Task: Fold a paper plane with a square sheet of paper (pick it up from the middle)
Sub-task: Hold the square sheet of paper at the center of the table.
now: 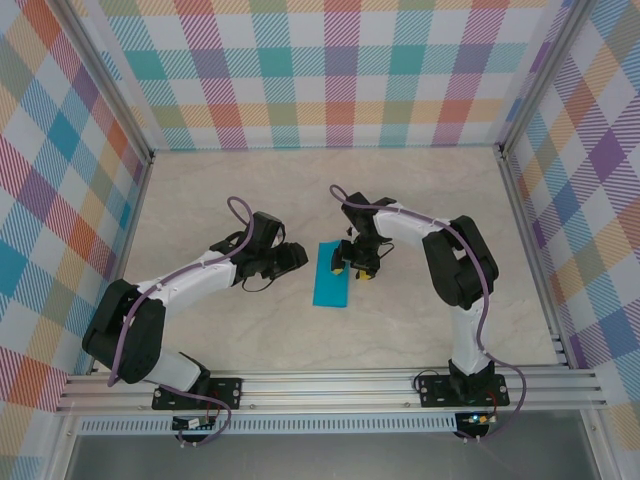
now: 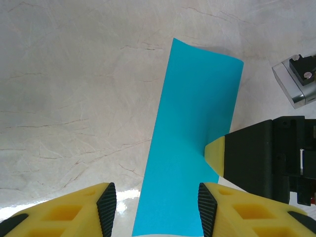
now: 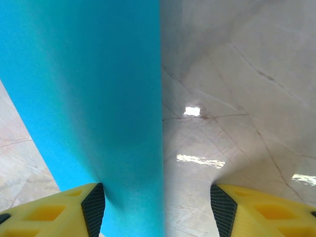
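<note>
The square sheet of paper (image 1: 331, 274) lies on the table as a narrow teal-blue rectangle, folded in half. My left gripper (image 1: 292, 257) is open just left of it; in the left wrist view the paper (image 2: 192, 128) runs up between its spread fingers (image 2: 157, 205). Over the paper's right long edge my right gripper (image 1: 358, 263) is also open. In the right wrist view its left pad (image 3: 94, 207) rests on the paper (image 3: 94, 98), and the fold edge runs up between the jaws (image 3: 158, 212). One yellow right fingertip (image 2: 215, 154) touches the sheet's edge.
The table (image 1: 250, 190) is a pale marbled surface, fenced by checkered walls (image 1: 340, 70) at the back and sides. An aluminium rail (image 1: 330, 385) with both arm bases runs along the near edge.
</note>
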Available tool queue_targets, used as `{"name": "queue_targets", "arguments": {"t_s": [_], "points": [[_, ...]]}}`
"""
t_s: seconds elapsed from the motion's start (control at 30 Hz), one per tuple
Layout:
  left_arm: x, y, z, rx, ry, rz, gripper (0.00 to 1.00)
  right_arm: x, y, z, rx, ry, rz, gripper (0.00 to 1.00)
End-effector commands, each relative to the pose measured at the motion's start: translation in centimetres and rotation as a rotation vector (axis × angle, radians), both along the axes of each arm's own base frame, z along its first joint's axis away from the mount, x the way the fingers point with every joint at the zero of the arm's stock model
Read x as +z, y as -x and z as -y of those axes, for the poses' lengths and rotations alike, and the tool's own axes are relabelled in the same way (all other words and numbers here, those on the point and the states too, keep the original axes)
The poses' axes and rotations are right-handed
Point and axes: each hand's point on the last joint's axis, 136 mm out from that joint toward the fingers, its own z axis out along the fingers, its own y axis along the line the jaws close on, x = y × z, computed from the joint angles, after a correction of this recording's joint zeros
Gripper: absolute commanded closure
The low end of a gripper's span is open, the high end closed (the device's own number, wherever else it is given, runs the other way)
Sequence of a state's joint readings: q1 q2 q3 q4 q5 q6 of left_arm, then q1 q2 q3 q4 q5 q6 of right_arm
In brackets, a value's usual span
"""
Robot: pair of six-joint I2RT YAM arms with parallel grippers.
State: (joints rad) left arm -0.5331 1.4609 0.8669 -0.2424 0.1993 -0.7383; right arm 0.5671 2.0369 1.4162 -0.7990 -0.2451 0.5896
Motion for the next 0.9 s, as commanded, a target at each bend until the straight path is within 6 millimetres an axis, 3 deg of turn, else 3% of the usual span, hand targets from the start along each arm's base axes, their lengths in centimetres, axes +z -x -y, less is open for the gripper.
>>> {"name": "queue_targets", "arguments": {"t_s": [0.0,0.37,0.57,0.87], "points": [[0.8,-0.3,-0.4,-0.003,-0.003,0.013,0.51,-3.0,1.3,1.9,0.019,0.119,-0.058,0.37],[0.1,-0.4,0.4,-0.019,0.025,-0.013,0.56,-3.6,1.5,2.5,0.019,0.157,-0.065,0.37],[-0.4,-0.7,1.7,-0.037,0.082,-0.032,0.69,-3.8,1.4,2.7,0.008,0.169,-0.062,0.39],[-0.7,-0.8,1.9,-0.033,0.086,-0.042,0.69,-4.2,1.5,2.6,0.002,0.164,-0.069,0.39]]}}
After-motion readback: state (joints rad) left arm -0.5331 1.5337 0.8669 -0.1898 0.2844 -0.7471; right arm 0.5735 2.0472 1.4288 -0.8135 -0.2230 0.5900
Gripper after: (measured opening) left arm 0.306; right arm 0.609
